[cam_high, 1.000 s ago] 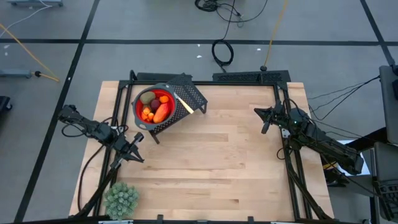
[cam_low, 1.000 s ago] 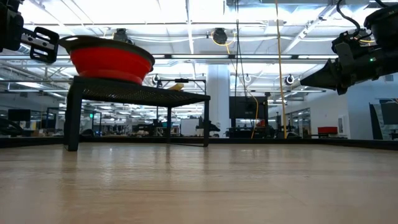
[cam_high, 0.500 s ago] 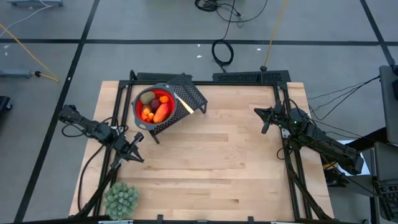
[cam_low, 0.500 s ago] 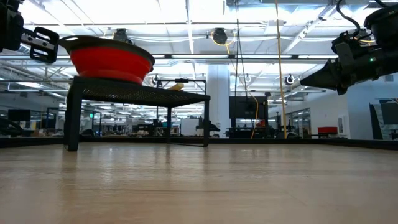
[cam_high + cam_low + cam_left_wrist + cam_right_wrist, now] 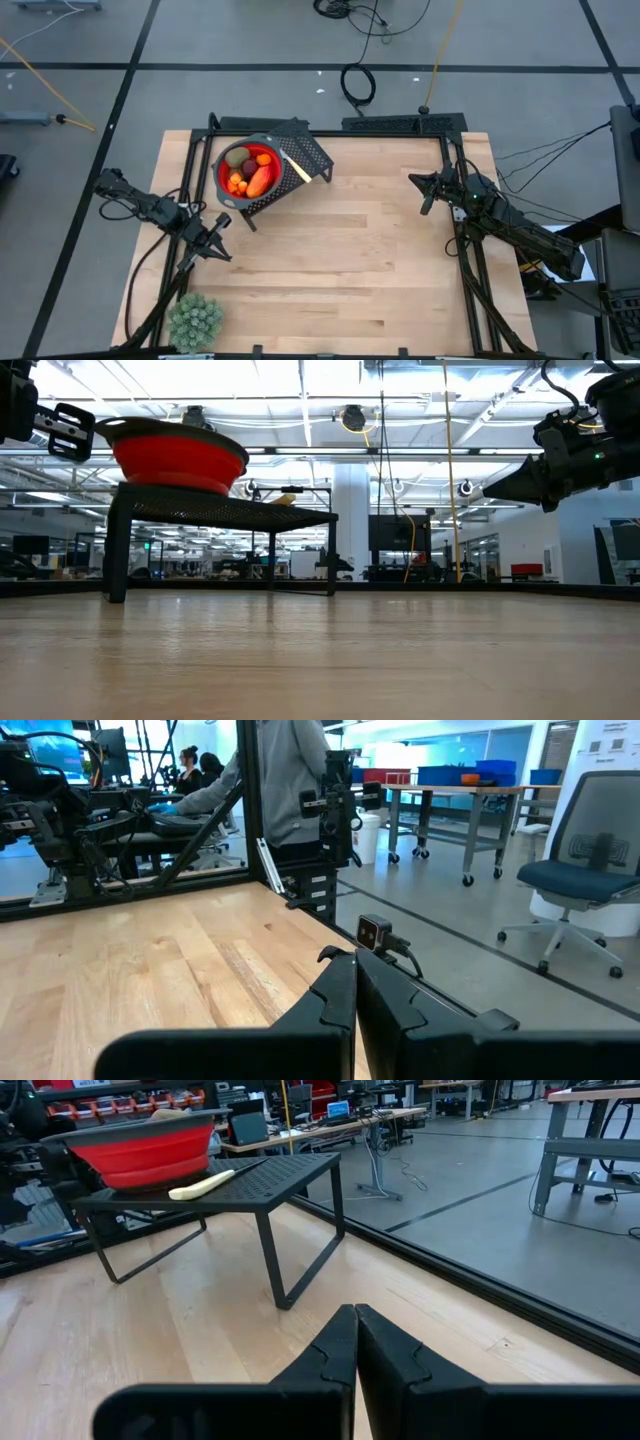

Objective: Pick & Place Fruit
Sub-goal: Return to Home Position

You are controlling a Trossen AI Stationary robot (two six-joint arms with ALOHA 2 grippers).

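The fruit (image 5: 249, 172), small orange, red, dark red and brownish-green pieces, lies inside a red bowl (image 5: 228, 180) that stands on a black mesh stand (image 5: 310, 152) at the table's far left. The bowl (image 5: 140, 1152) and stand also show in the right wrist view. My left gripper (image 5: 226, 254) hovers shut over the table's left side, nearer than the stand, holding nothing. My right gripper (image 5: 413, 179) hovers shut at the table's right side, also holding nothing.
A pale yellow strip (image 5: 296, 168) lies on the stand beside the bowl. A pale green spiky plant (image 5: 195, 321) sits at the near left corner. A black frame (image 5: 400, 124) runs along the table's far edge. A person (image 5: 285, 780) stands beyond the table in the left wrist view.
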